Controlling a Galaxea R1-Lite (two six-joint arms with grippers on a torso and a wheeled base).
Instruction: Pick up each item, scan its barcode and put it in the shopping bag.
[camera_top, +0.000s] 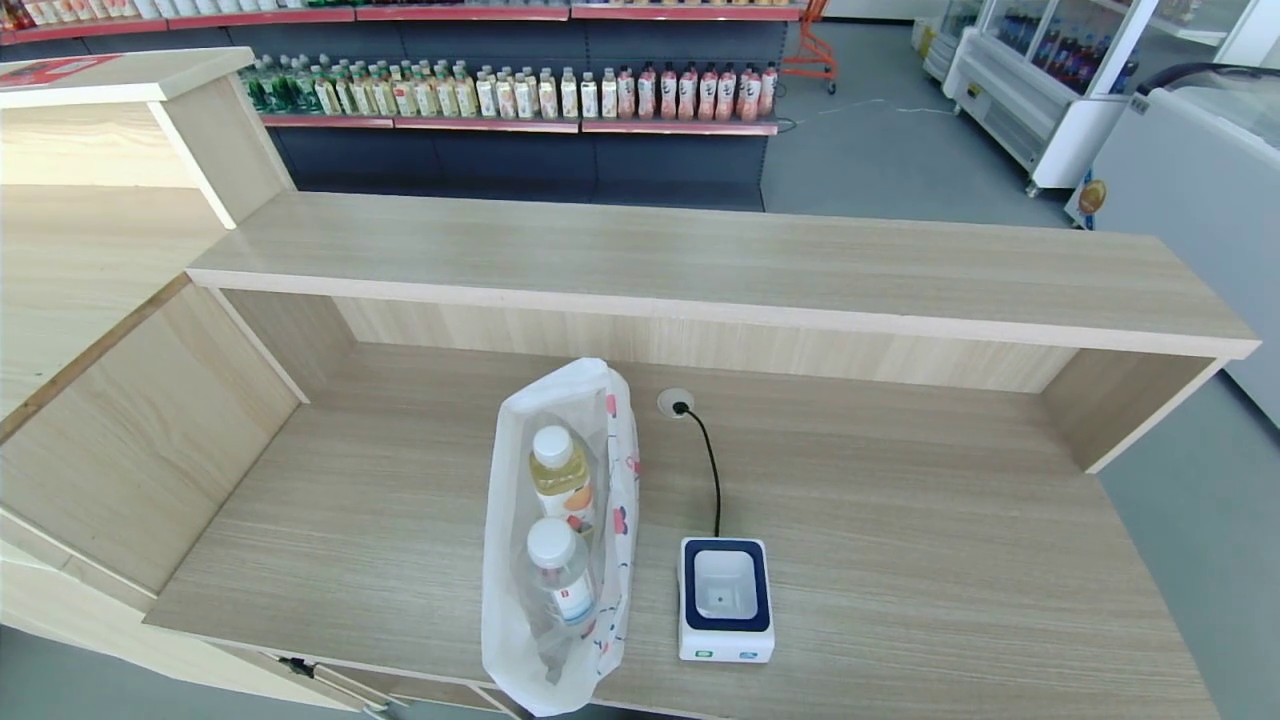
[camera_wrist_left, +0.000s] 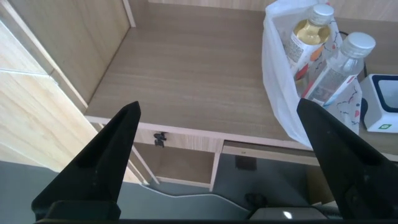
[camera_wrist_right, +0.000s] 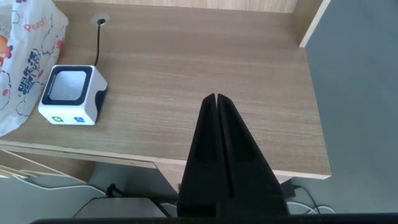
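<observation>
Nearest, short of the near edge of the light, wood-grain laminate desk: left pincer spread wide and grasping nothing, black fingers flat and wedge-shaped; right pincer clenched tip to tip on nothing. Standing at the near edge, left of the middle: thin, translucent white plastic shopping bag with a small red-and-blue print, crinkled and limp, mouth gaping. Upright inside, one behind the other: clear, white-capped plastic bottle nearer, white-capped bottle of yellow drink beyond. Just beside the bag on its right: boxy white barcode scanner with a dark-blue frame round a glossy window, thin black cable running back to a round grommet toward the far edge. Beyond that, a raised wooden ledge; farther off, shop shelves of bottled drinks and white chest freezers.

Judged nearly or wholly done, with both bottles bagged. For any further item: grip firmly round the rigid body, turn the barcode square to the scanner window, then lower upright through the bag's mouth. Keep clear of the flimsy bag wall, likely to sag or tip off the edge at a nudge.
</observation>
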